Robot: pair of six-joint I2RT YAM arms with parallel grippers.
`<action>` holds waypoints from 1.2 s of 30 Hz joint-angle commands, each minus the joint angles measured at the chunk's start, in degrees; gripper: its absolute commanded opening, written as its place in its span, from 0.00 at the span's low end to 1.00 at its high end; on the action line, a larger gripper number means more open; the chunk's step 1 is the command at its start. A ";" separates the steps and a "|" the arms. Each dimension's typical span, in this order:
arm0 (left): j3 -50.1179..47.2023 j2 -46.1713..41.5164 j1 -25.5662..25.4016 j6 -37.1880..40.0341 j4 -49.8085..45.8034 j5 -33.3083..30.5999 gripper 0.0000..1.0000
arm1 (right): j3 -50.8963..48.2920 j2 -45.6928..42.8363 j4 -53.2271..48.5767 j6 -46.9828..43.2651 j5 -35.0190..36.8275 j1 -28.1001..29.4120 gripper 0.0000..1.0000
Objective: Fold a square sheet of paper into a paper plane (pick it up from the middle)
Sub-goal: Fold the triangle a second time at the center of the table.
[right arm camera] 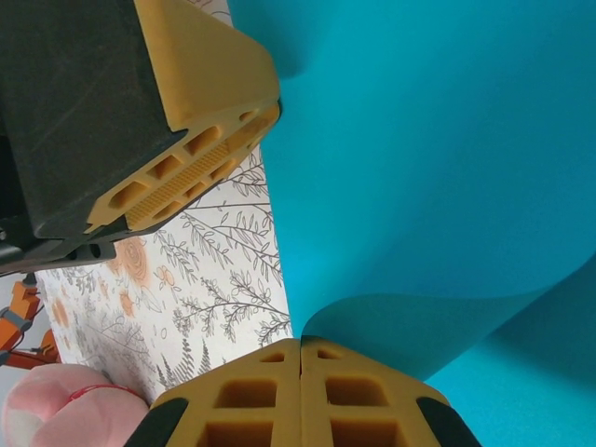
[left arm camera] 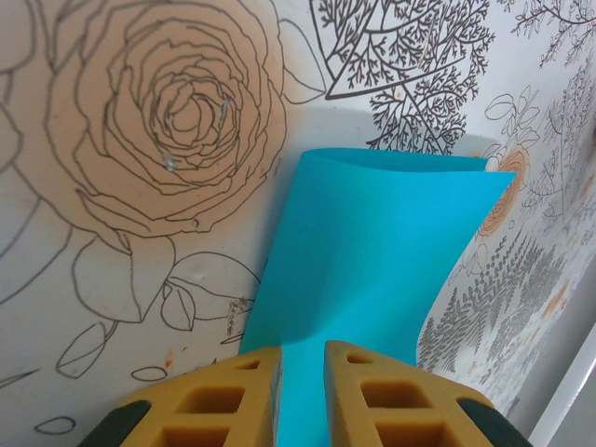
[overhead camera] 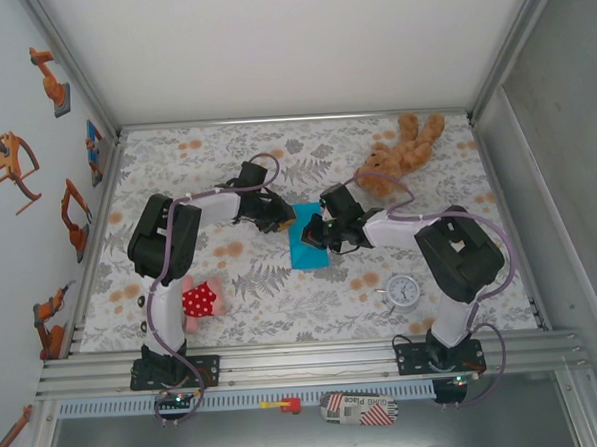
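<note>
Top view: noted square sheet of thin turquoise-blue paper (overhead camera: 308, 247) lying mid floral-print desk (overhead camera: 282, 299), flanked by left hand (overhead camera: 278, 217) and right hand (overhead camera: 321, 232), the left at its far-left edge, the right over its middle. Judged an early step: picking up from the middle, no crease visible yet. Calls next for a sure pinch on both sides, then a gentle lift without tearing.

Left wrist: found left hand (left arm camera: 300, 358) with yellow fingers (left arm camera: 233, 391) a narrow slit apart, sheet (left arm camera: 372, 251) curling up between them. Cannot tell whether truly pinched.

Right wrist: found right hand (right arm camera: 300, 346) pressed together, pinching a raised curl of sheet (right arm camera: 419, 140).
</note>
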 commanded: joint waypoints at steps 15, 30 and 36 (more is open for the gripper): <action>-0.90 3.15 0.06 0.21 -6.13 -2.85 0.21 | 3.17 3.52 0.57 -1.92 -1.73 0.80 0.00; -1.08 3.10 0.07 0.04 -6.21 -3.02 0.21 | 3.26 4.94 0.25 -0.54 0.78 0.80 0.00; -1.17 3.23 -0.01 0.04 -6.22 -2.96 0.21 | 3.22 5.35 0.81 -0.21 0.98 0.80 0.00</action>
